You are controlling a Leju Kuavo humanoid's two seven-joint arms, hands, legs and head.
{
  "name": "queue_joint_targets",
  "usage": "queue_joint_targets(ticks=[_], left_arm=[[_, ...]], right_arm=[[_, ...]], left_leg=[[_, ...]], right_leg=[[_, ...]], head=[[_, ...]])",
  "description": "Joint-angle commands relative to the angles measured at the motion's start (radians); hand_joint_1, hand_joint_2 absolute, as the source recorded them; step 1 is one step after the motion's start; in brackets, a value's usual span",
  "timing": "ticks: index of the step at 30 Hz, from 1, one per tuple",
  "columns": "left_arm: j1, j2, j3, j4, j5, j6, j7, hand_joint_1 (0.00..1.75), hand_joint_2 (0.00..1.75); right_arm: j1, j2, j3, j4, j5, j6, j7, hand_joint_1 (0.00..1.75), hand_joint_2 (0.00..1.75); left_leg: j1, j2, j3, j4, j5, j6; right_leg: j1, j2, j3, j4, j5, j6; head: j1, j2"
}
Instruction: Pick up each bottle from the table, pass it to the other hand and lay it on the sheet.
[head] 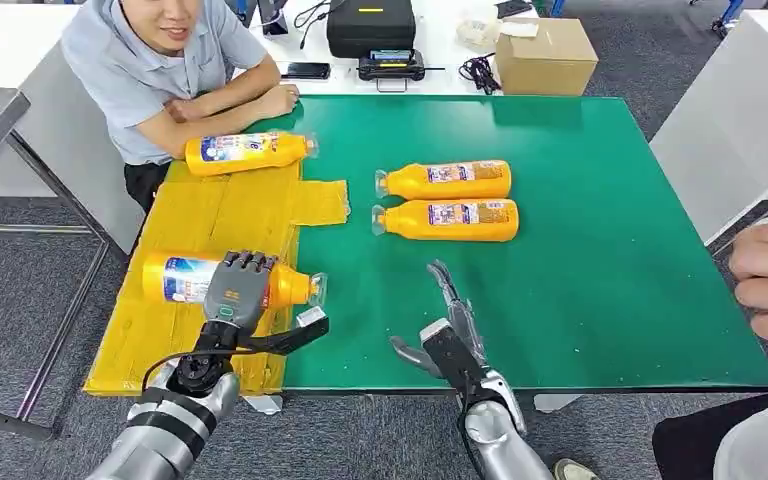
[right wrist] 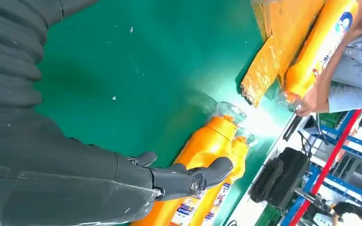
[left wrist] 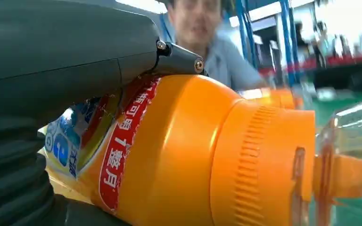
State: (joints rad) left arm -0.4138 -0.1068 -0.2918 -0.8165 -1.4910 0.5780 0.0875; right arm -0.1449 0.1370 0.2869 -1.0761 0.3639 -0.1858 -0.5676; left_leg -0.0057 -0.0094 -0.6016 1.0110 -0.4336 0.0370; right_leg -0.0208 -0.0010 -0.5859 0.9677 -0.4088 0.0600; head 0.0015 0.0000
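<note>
Head view is showing the left hand (head: 237,290) gripping a round orange plastic bottle (head: 228,279) above the yellow sheet (head: 215,215), right hand (head: 447,335) spreading empty; released carelessly, it is risking rolling away.

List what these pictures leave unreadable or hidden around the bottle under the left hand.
- Head view: left hand covers the bottle middle; whether the fingers grip or merely rest is unclear.
- Left wrist view: the bottle's label is partly hidden by the thumb; background is blurred.
- Head view: label print too small to read.

Head view high above table (head: 600,250), wrist views close
</note>
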Motion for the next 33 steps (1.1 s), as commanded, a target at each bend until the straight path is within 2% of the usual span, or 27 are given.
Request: queue_joint_targets(ticks=[1,2,3,4,5,6,7,8,9,14,18,20,23,28,33], left_arm=[[-0.076,-0.015,-0.011,0.165,0.115,-0.035,-0.080,1.48,1.75],[-0.075,-0.020,-0.011,0.172,0.150,-0.064,-0.107,1.45,1.75],[-0.075,-0.018,-0.023,0.179,0.155,-0.086,-0.102,1.34,1.75],[-0.079,-0.014,-0.039,0.187,0.138,-0.096,-0.090,1.10,1.75],[-0.085,-0.016,-0.039,0.206,0.145,-0.123,-0.076,0.61,1.75],[-0.089,-0.018,-0.040,0.217,0.150,-0.141,-0.074,0.56,1.75],[-0.099,-0.019,-0.047,0.239,0.157,-0.177,-0.071,0.30,1.75],[-0.104,-0.021,-0.047,0.252,0.168,-0.201,-0.066,0.26,1.75],[-0.105,-0.020,-0.048,0.257,0.172,-0.206,-0.067,0.33,1.75],[-0.122,-0.019,-0.060,0.294,0.185,-0.274,-0.051,0.09,1.75],[-0.120,-0.016,-0.061,0.296,0.184,-0.274,-0.052,0.09,1.75],[-0.137,-0.014,-0.077,0.327,0.185,-0.343,-0.051,0.03,1.75],[-0.149,-0.002,-0.090,0.358,0.208,-0.419,-0.050,0.03,1.75],[-0.160,0.001,-0.100,0.387,0.222,-0.463,-0.067,0.07,1.75],[-0.157,-0.009,-0.102,0.365,0.233,-0.420,-0.084,0.09,1.75]], right_arm=[[-0.016,0.003,-0.029,0.003,0.002,0.013,0.006,0.00,1.75],[-0.014,0.003,-0.029,0.003,0.005,0.015,0.008,0.00,1.75],[-0.013,0.004,-0.031,0.004,0.008,0.017,0.009,0.00,1.75],[-0.014,0.005,-0.031,0.006,0.008,0.020,0.009,0.00,1.75],[-0.016,0.006,-0.031,0.011,0.010,0.022,0.010,0.00,1.75],[-0.017,0.007,-0.032,0.011,0.012,0.023,0.011,0.00,1.75],[-0.018,0.008,-0.034,0.011,0.013,0.025,0.011,0.00,1.75],[-0.019,0.007,-0.035,0.010,0.016,0.026,0.012,0.00,1.75],[-0.019,0.007,-0.036,0.009,0.017,0.026,0.012,0.00,1.75],[-0.020,0.006,-0.045,0.005,0.020,0.031,0.013,0.00,1.75],[-0.020,0.004,-0.047,0.005,0.019,0.032,0.013,0.00,1.75],[-0.022,0.004,-0.051,0.011,0.019,0.037,0.013,0.00,1.75],[-0.031,0.001,-0.056,0.020,0.029,0.039,0.007,0.00,1.75],[-0.038,-0.007,-0.060,0.024,0.037,0.038,0.006,0.00,1.75],[-0.036,-0.007,-0.064,0.027,0.040,0.034,0.002,0.00,1.75]], left_leg=[[0.001,0.000,0.003,0.000,-0.001,-0.002],[0.001,0.000,0.001,0.000,0.000,-0.001],[0.001,0.000,0.003,0.000,-0.001,-0.002],[0.001,0.000,0.002,0.000,-0.001,-0.001],[0.001,0.000,0.003,0.000,-0.001,-0.002],[0.001,0.000,0.002,0.000,-0.001,-0.002],[0.001,0.000,0.003,0.001,-0.001,-0.002],[0.001,0.000,0.002,0.000,-0.001,-0.002],[0.002,0.000,0.004,0.000,-0.001,-0.002],[0.001,0.000,0.005,0.000,0.000,-0.002],[0.001,0.001,0.008,-0.001,0.000,-0.002],[0.001,0.002,0.010,-0.001,0.000,-0.002],[0.000,0.001,0.012,-0.001,0.000,-0.002],[0.001,0.003,0.015,-0.002,0.000,-0.003],[0.000,0.003,0.016,-0.003,0.000,-0.002]], right_leg=[[0.001,-0.001,0.003,0.000,-0.001,-0.002],[0.001,-0.001,0.001,0.000,-0.001,-0.002],[0.001,-0.001,0.003,0.000,-0.001,-0.002],[0.001,-0.001,0.002,0.000,-0.001,-0.002],[0.001,-0.001,0.003,0.000,-0.001,-0.002],[0.001,-0.001,0.002,0.000,-0.001,-0.002],[0.001,-0.001,0.004,0.000,-0.002,-0.003],[0.001,-0.001,0.002,0.000,-0.001,-0.002],[0.002,0.000,0.004,0.000,-0.001,-0.003],[0.001,0.000,0.006,0.000,0.000,-0.002],[0.001,0.001,0.009,-0.001,0.000,-0.003],[0.001,0.001,0.010,-0.001,0.000,-0.003],[0.000,0.001,0.012,-0.001,0.000,-0.002],[0.001,0.003,0.015,-0.002,0.001,-0.003],[0.001,0.003,0.017,-0.002,0.001,-0.003]], head=[[0.000,0.000],[0.000,0.000],[0.000,0.000],[0.000,0.000],[0.000,0.000],[0.000,0.000],[0.000,0.000],[0.000,0.000],[0.000,0.000],[0.000,0.000],[0.000,0.000],[0.000,0.000],[0.000,0.000],[0.000,0.000],[0.000,0.000]])
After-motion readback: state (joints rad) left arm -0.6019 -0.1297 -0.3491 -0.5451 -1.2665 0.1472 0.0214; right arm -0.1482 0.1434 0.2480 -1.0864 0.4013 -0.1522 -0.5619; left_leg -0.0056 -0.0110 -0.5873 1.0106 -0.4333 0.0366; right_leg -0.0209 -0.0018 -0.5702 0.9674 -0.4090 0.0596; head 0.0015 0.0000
